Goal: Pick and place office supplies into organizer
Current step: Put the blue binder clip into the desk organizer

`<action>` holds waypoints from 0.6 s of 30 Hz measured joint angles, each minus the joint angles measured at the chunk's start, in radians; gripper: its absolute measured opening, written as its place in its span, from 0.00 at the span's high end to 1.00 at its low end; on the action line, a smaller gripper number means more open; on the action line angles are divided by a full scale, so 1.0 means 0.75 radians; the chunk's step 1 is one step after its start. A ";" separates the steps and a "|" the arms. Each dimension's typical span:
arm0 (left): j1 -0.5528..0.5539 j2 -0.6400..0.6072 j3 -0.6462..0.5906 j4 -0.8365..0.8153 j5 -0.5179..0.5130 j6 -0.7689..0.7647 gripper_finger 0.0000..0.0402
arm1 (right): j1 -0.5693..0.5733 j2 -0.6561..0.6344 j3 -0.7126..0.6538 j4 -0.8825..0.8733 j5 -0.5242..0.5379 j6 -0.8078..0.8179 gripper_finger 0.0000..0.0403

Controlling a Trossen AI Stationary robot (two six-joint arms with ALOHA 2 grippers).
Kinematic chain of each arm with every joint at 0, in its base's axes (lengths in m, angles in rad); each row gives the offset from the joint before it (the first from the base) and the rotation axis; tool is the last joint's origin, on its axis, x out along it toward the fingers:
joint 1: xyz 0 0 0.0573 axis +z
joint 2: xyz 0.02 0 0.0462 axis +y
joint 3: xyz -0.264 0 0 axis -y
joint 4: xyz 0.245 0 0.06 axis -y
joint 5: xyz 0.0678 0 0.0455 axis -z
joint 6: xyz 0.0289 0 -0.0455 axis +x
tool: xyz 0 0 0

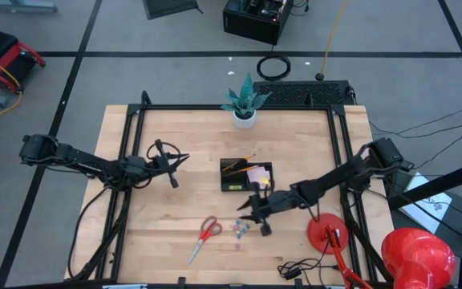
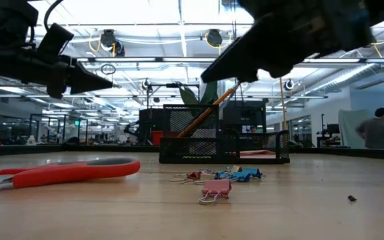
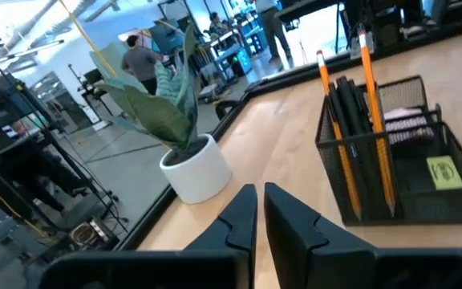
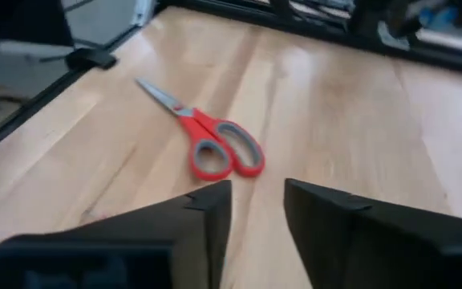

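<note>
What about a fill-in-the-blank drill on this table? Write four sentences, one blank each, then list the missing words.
1. The red-handled scissors lie on the wooden table, ____ the black mesh organizer.
2. The orange pencils stand ____ in the organizer's taller compartment.
3. The white pot holds a green ____.
4. The right gripper hangs above the table beside the small coloured binder clips, its fingers ____.

Missing words: outside; tilted; plant; open
</note>
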 joint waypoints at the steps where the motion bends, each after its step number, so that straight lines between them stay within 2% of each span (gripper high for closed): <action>1: 0.000 0.000 0.000 -0.009 0.000 0.005 0.91 | -0.015 0.008 0.009 -0.002 -0.051 0.022 0.69; 5: 0.019 0.000 0.000 -0.013 0.000 0.029 0.91 | -0.049 0.013 0.013 -0.051 -0.312 0.104 0.64; 7: 0.033 0.000 0.000 -0.013 0.000 0.028 0.92 | -0.042 0.014 0.013 -0.107 -0.371 0.109 0.63; 11: 0.060 0.000 0.000 -0.020 0.001 0.010 0.92 | -0.022 0.015 0.011 -0.184 -0.389 0.099 0.64; 18: 0.076 0.000 0.000 -0.021 0.001 -0.013 0.92 | -0.023 0.026 0.011 -0.188 -0.385 0.103 0.67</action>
